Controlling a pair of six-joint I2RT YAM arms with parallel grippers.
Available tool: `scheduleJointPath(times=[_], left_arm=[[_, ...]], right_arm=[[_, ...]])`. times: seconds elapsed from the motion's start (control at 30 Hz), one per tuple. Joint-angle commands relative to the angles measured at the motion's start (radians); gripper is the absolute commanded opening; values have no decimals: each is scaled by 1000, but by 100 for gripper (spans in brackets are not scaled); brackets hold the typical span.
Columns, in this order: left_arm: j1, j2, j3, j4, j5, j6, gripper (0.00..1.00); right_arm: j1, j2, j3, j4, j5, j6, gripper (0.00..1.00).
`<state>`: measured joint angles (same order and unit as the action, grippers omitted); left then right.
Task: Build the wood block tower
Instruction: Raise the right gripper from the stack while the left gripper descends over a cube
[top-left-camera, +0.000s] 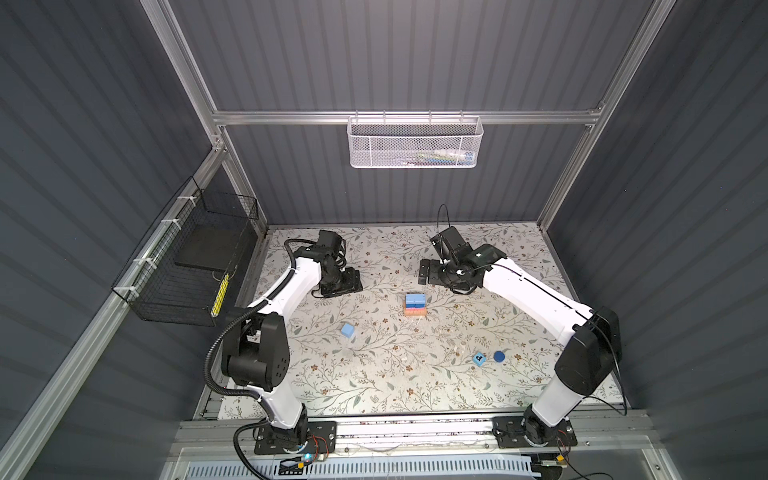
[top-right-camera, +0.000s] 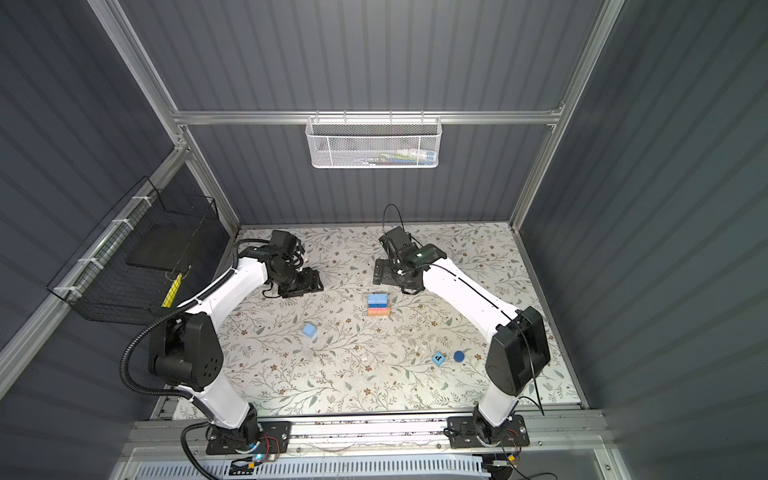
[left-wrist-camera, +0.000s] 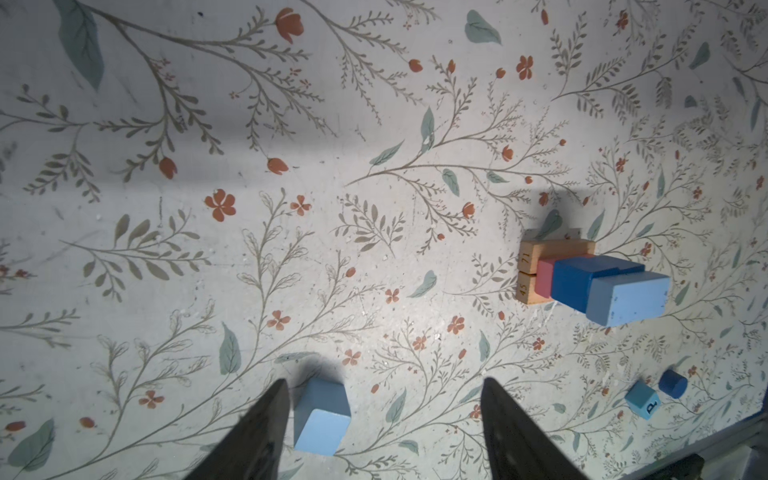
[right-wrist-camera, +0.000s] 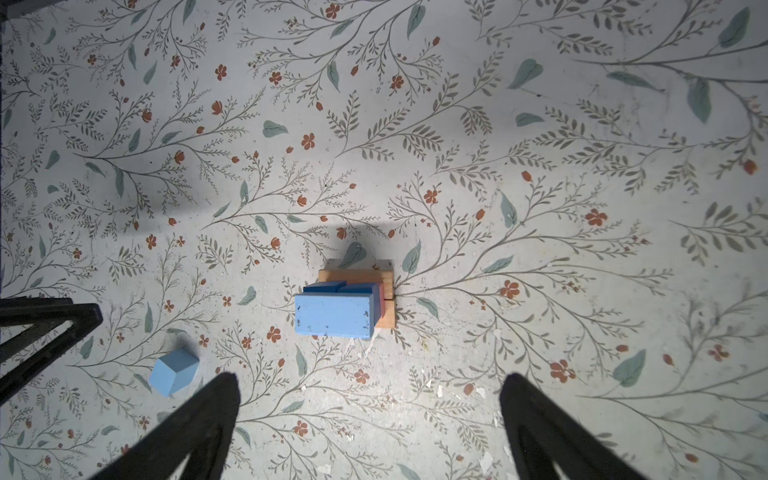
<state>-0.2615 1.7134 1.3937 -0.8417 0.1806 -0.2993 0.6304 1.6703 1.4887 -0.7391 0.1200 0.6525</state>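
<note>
The wood block tower (top-left-camera: 415, 305) (top-right-camera: 378, 304) stands mid-table: two tan bars (left-wrist-camera: 530, 272) at the bottom, a pink bar (left-wrist-camera: 545, 276), dark blue blocks (left-wrist-camera: 575, 282), and a light blue bar (right-wrist-camera: 332, 313) on top. A loose light blue cube (top-left-camera: 347, 330) (left-wrist-camera: 322, 419) lies left of it on the table. A blue lettered cube (top-left-camera: 479, 358) and a dark blue cylinder (top-left-camera: 499, 356) lie at the right front. My left gripper (left-wrist-camera: 385, 380) (top-left-camera: 345, 284) hovers high and open, with the loose cube below, near one finger. My right gripper (right-wrist-camera: 369, 374) (top-left-camera: 428, 272) hangs open and empty behind the tower.
A white mesh basket (top-left-camera: 415, 143) hangs on the rear wall. A black wire basket (top-left-camera: 187, 266) is fixed to the left wall. The floral table (top-left-camera: 374, 382) ends at a metal rail in front, where both arm bases stand.
</note>
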Motion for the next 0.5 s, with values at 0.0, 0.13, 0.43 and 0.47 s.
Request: scheduleJointPath(times=[0.0,0.13,0.43,0.47], left_arm=[[-18,-28,-20,-99,-79,-3,73],[-52,-33,-52,-146,-142,-18,74],[-144,-46,-186,-139,-231,-87,81],[-148,-43,-202,-131,-236,-97,81]], right_arm=[[-7,-90,-78,162,-12,-9,99],[-15,-226,-203,333,18,-17,99],[-32,-458,-411,724,167,-131,99],[-34,-466,-411,738,167,-137,99]])
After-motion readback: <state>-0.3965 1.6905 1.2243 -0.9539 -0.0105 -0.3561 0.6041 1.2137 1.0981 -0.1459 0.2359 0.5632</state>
